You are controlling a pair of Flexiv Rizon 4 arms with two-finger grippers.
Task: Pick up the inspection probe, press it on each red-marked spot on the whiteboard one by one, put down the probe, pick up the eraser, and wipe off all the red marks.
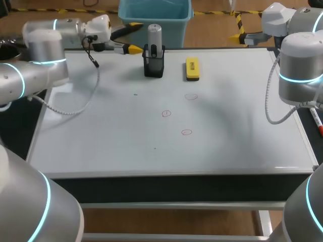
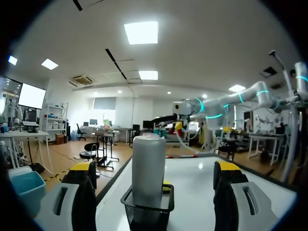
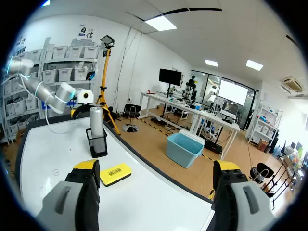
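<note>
The left gripper point(image 1: 135, 37) is in the upper left of the head view. Its two fingers are wide apart and hold nothing. In the left wrist view the inspection probe point(image 2: 148, 168) stands ahead of this gripper, in line with the gap between the yellow tips, but neither finger touches it. The right gripper point(image 3: 156, 166) is also spread and has nothing between its fingers.

The inspection probe point(image 1: 154, 36) is a grey cylinder. It stands upright in a black mesh holder point(image 1: 154, 66) at the upper middle of the whiteboard point(image 1: 101, 131). Just to the right of it lies the yellow eraser point(image 1: 192, 68), flat on the board. The three red marks point(image 1: 166, 114) are below these, near the centre, and are not yet wiped.

I judge the probe to be stiff and rather smooth, so it may slip in a weak grip. The best place to take it seems to be the bare upper half, above the rim of the holder, with one finger on each side. The holder looks light and could tip or rise with the probe, so a straight upward pull is safer. The eraser looks light, and its narrow sides should be easy to grip.
</note>
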